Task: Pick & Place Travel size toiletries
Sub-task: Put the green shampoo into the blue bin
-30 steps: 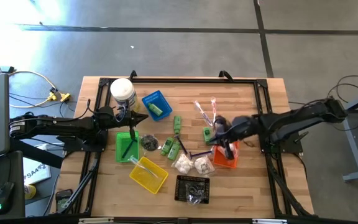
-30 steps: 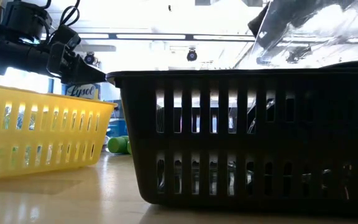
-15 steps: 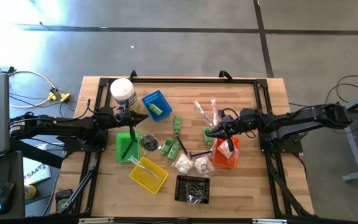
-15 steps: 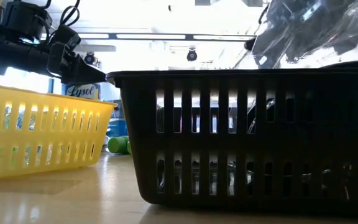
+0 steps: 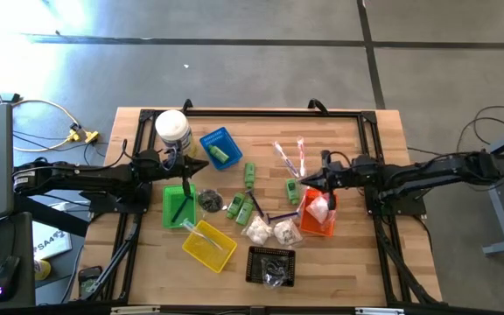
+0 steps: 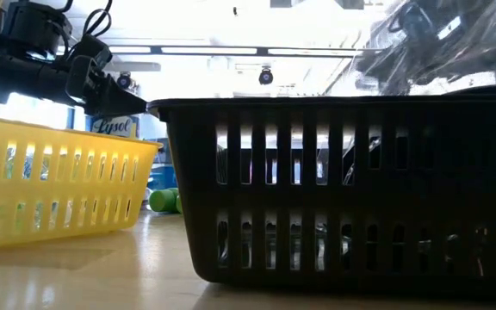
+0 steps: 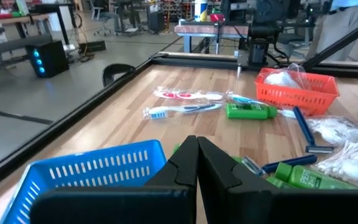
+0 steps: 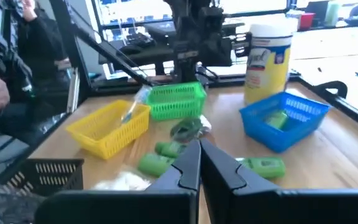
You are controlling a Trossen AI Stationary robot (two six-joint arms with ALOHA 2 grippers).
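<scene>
Now the right claw [image 5: 302, 182], fingers together, has drawn back; a white packet [image 5: 316, 207] apparently lies in the orange basket [image 5: 325, 227].

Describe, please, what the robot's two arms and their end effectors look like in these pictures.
Both arms are dark, nearly black, built of slim jointed segments with thin black cables looping along them. The left end effector and right end effector each carry two matte black fingers, flat-sided and tapering to narrow tips. No markings are legible on them.
</scene>
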